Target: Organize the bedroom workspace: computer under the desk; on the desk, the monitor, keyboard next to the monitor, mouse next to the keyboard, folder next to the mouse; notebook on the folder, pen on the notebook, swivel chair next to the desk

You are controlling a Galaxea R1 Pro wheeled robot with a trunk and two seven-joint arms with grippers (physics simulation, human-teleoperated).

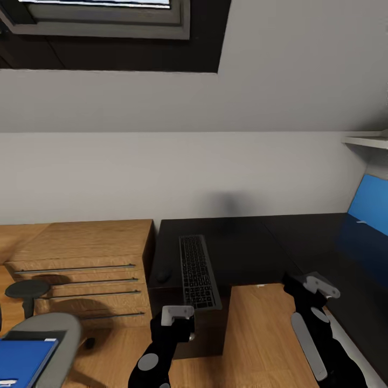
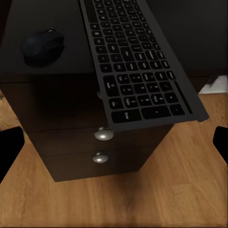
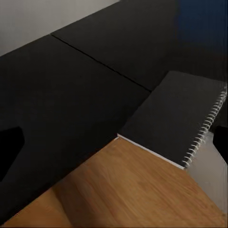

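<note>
Keyboard [image 1: 199, 272] lies lengthwise front-to-back on desk [image 1: 242, 248], near end overhanging.

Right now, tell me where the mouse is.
The mouse sits on the dark desk, just left of the keyboard in the head view, near the desk's left edge beside the wooden dresser.

Soft, even light with no glare. The black desk [image 1: 237, 242] reads very dark, swallowing detail; a faint shadow smudges the wall [image 1: 161, 172] above its back edge. Renders look slightly soft and blurry, edges undistorted.
</note>
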